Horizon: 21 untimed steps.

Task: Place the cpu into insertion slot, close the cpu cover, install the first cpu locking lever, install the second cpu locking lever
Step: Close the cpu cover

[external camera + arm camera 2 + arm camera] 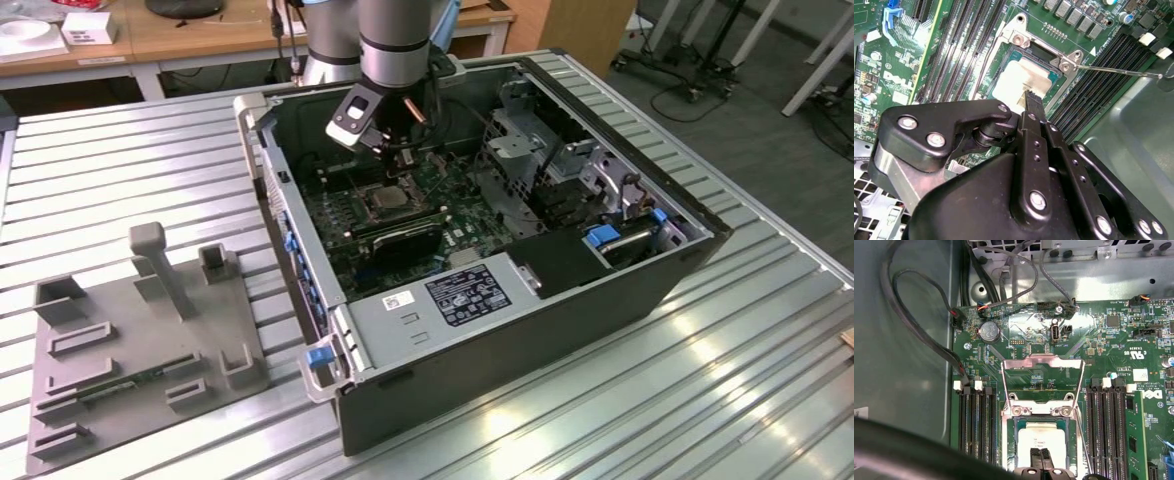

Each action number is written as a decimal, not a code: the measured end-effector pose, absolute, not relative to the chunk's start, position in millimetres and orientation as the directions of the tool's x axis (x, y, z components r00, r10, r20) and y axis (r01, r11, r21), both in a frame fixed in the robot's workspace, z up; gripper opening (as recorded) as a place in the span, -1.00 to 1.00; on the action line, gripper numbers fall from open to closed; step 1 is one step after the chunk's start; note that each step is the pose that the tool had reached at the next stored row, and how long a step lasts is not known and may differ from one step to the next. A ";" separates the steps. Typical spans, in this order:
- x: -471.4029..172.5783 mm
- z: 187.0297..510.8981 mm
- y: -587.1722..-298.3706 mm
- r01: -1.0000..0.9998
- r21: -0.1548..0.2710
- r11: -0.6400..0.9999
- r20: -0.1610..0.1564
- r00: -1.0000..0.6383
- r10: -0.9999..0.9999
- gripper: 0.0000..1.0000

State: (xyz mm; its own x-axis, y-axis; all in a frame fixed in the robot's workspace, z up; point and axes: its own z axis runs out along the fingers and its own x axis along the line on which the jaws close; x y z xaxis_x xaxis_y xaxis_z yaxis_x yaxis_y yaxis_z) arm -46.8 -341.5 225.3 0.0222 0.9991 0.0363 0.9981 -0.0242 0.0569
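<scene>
The pale cpu [1046, 437] lies flat inside the insertion slot [1010, 440] on the green board; in the second wrist view the cpu [1021, 80] is just beyond my fingertips. My gripper [1041, 456] hangs right over the chip with its black fingers [1029, 100] pressed together and nothing between them. I cannot tell whether the tips touch the chip. The cpu cover [1044, 360], a silvery frame with a cut-out middle, is swung open behind the socket. A thin wire locking lever [1119, 70] sticks out free beside the socket. In the exterior view the gripper [391, 160] reaches down into the open case above the socket [390, 200].
Long black memory slots [974, 425] flank the socket on both sides. Black cables [914, 325] loop along the case wall. The open computer case [534, 330] sits on a slatted metal table, with a grey fixture plate [134, 340] at the exterior view's left.
</scene>
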 end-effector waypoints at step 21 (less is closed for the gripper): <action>-46.8 246.0 -341.5 0.998 0.057 -0.024 0.036 0.022 0.999 -0.79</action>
State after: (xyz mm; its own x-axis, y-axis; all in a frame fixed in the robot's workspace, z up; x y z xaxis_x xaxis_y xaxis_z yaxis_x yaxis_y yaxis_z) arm -46.8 -341.5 246.0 0.0221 0.9991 0.0363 0.9981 -0.0242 0.0570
